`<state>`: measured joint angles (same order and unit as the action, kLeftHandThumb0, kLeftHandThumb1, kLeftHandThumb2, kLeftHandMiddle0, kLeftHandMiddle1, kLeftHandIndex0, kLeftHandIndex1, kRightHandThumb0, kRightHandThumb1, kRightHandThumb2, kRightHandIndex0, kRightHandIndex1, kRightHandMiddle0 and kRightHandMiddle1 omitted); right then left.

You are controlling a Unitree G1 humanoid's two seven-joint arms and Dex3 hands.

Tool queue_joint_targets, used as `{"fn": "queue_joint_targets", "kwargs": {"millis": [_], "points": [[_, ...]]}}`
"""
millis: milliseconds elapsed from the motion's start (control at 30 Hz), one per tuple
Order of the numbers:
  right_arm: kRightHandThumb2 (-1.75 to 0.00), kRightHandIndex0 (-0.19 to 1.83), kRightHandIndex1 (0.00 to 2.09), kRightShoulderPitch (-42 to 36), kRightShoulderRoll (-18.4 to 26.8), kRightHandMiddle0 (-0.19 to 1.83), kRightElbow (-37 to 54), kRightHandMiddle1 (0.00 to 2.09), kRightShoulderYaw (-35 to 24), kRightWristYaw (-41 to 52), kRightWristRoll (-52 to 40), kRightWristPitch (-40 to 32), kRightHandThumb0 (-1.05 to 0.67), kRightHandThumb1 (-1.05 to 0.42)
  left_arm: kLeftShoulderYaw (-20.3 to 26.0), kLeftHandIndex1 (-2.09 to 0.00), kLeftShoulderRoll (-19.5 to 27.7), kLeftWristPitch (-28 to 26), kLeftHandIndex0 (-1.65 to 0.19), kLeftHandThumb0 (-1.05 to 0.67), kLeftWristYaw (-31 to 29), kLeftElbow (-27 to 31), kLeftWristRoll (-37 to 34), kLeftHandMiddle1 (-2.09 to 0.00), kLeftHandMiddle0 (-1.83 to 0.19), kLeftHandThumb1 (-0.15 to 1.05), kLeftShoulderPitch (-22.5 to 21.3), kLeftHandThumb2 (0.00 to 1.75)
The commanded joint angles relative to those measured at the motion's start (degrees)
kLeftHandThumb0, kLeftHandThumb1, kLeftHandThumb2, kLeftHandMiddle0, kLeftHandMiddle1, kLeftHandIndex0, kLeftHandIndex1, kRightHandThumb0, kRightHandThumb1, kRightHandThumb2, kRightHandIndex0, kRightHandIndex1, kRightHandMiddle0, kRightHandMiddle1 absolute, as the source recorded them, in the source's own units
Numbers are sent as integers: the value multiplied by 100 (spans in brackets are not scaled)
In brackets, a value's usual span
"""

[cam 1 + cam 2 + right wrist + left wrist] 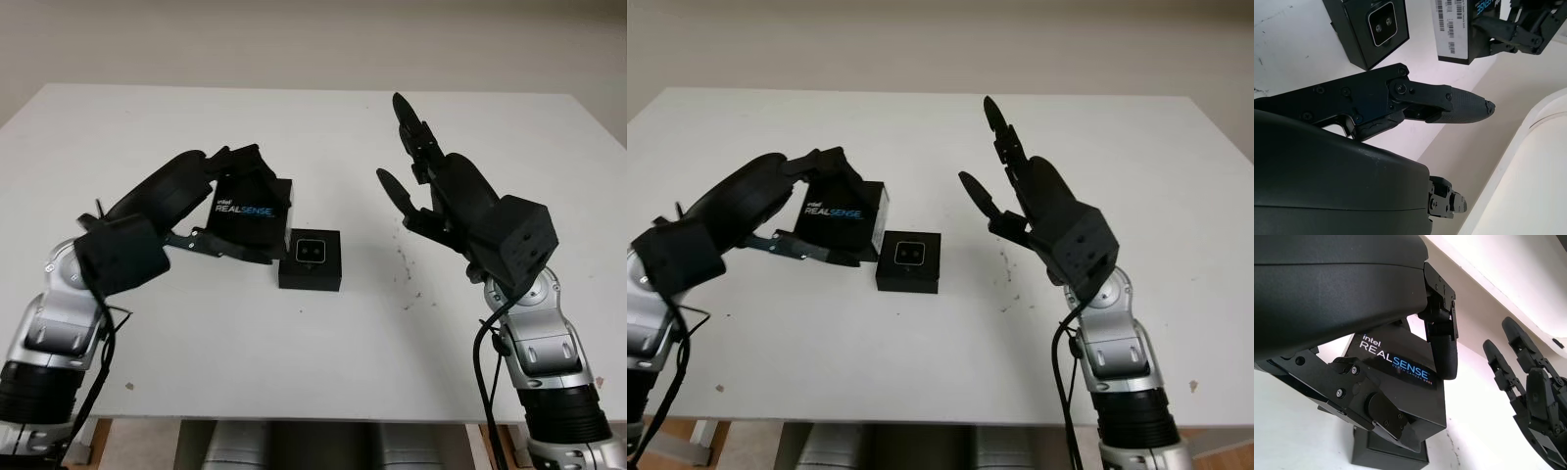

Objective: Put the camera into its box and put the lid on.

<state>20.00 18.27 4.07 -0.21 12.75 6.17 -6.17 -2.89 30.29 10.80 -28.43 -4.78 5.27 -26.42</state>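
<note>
The left hand (pixel 235 196) grasps the black RealSense-printed box lid (pixel 247 211), tilted just left of the open black square box (pixel 311 260) with the camera (pixel 311 251) inside; the right hand (pixel 431 186) hovers released, to the right

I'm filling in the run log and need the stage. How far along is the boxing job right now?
Done: the camera already sits in the open box on the table. In hand: the left hand grips the RealSense lid, tilted, just beside the box. The right hand is open, raised to the box's right. Left: set the lid over the box and let go.
</note>
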Motion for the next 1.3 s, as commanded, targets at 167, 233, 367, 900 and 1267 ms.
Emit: {"fn": "queue_joint_targets", "kwargs": {"millis": [167,233,367,900,1267], "points": [[-54,-16,4,74,-239,-11,106,4,-223,-175,-353,-297,-75,-105,-327,-140,-289,-106,-35,-11,157,-210,384,-146,-38,93,-201,6],[-55,-18,3,74,-359,-13,139,3,-310,-271,-502,-363,-75,-105,-384,-141,-348,-113,-36,-10,188,-274,457,-147,-40,92,-197,5],[-59,-19,0,118,-561,-17,114,2,-436,-416,-774,-230,-70,-105,-470,-144,-402,-196,-34,-9,178,-357,575,-147,-40,92,-191,5],[-56,-16,3,203,-573,-11,98,5,-368,-596,-614,-257,-72,-105,-683,-143,-597,-1302,-31,-8,340,-34,1027,-144,-42,93,-90,6],[-56,-15,4,115,-526,-10,239,5,-353,-591,-563,-368,-70,-105,-756,-138,-800,-1520,-28,-8,482,23,1046,-134,-36,95,54,6]]}}
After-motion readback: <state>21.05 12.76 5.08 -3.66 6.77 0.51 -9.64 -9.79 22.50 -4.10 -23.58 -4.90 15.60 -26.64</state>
